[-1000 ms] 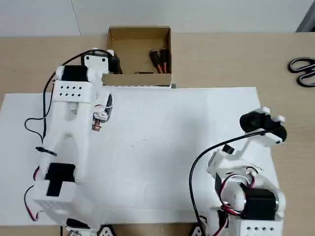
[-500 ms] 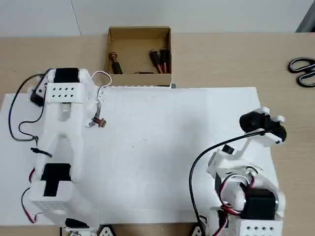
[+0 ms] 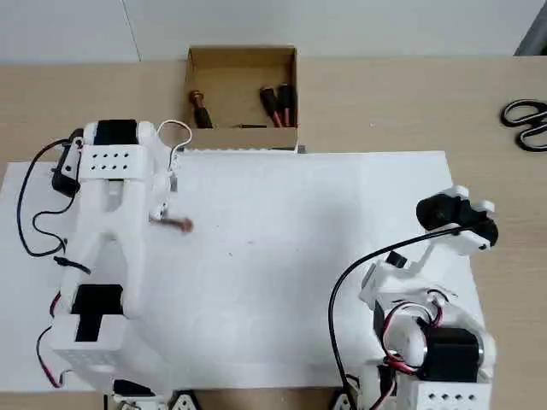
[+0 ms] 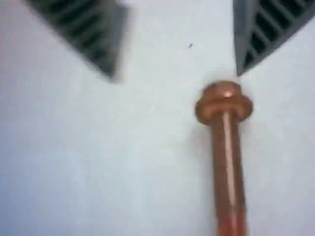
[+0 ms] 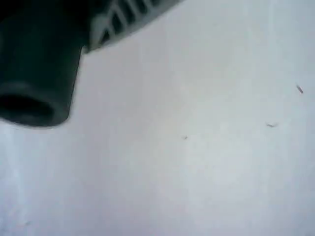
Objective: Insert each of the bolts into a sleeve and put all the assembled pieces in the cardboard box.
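Bolt pickup: your left gripper hangs, claw apart, over the flanged copper bolt lying on the white sheet, while your right gripper looks clamped on a black tubular sleeve; next, close squarely on the shank and carry it to that sleeve.

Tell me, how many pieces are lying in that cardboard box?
3. One piece lies by the cardboard box's left wall; a second and third lie side by side by its right wall. The near wall could hide more.
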